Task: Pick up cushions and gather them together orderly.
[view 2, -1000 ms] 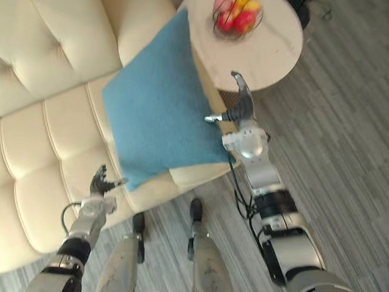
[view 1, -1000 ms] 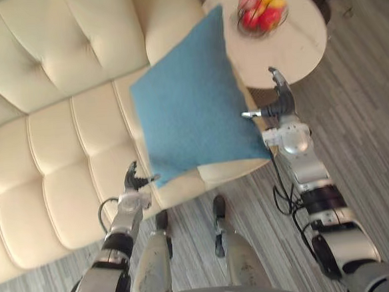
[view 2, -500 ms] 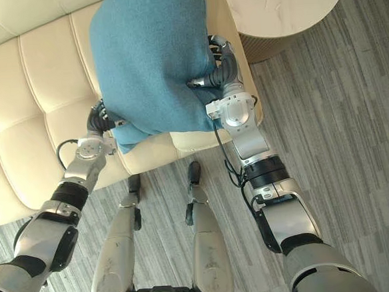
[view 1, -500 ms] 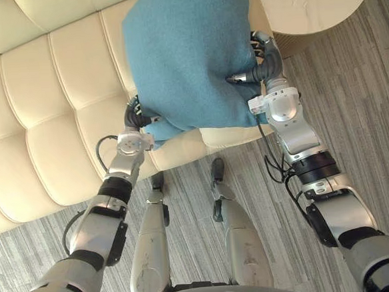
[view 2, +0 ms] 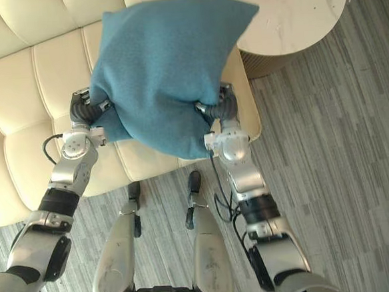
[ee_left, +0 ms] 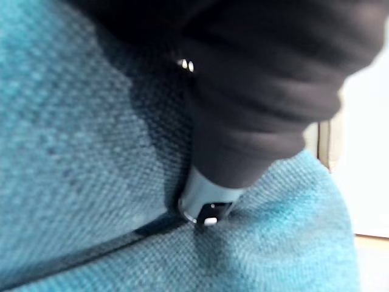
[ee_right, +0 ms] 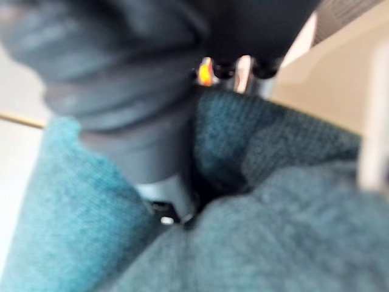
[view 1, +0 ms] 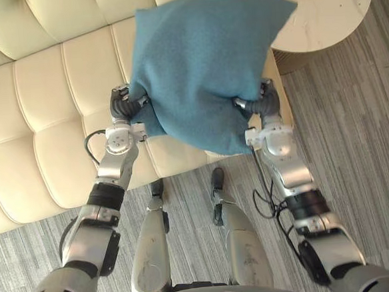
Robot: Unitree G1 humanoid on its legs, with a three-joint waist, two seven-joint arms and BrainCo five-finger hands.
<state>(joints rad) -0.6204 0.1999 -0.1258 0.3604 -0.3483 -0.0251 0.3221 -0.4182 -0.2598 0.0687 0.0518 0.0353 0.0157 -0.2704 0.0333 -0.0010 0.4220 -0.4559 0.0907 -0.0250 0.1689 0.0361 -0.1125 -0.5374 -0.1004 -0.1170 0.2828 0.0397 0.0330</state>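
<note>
Grips a blue woven square cushion (view 1: 203,72) from both sides and holds it up at the middle of the head views, toward 12 o'clock. At the cushion's 8 o'clock edge, left hand (view 1: 121,110) clenched on the fabric, with the thumb laid across the near face and the fingers tucked behind. At the 4 o'clock edge, right hand (view 1: 266,105) grasping the same way, thumb pressed over the front and fingers hidden behind the cloth. Seen close in both wrist views: a silver-tipped dark digit sunk into the blue weave, the cloth creased around it.

Hangs tilted between the two hands, one corner up at 1 o'clock and another drooping near the front edge of the seat.

Behind and beneath, a cream tufted leather sofa (view 1: 40,130), spreading from 9 to 12 o'clock. At 1 o'clock, just beside the sofa's end, a round pale marble-topped side table (view 1: 319,17). From 3 round to 6 o'clock, grey plank floor (view 1: 368,140).
</note>
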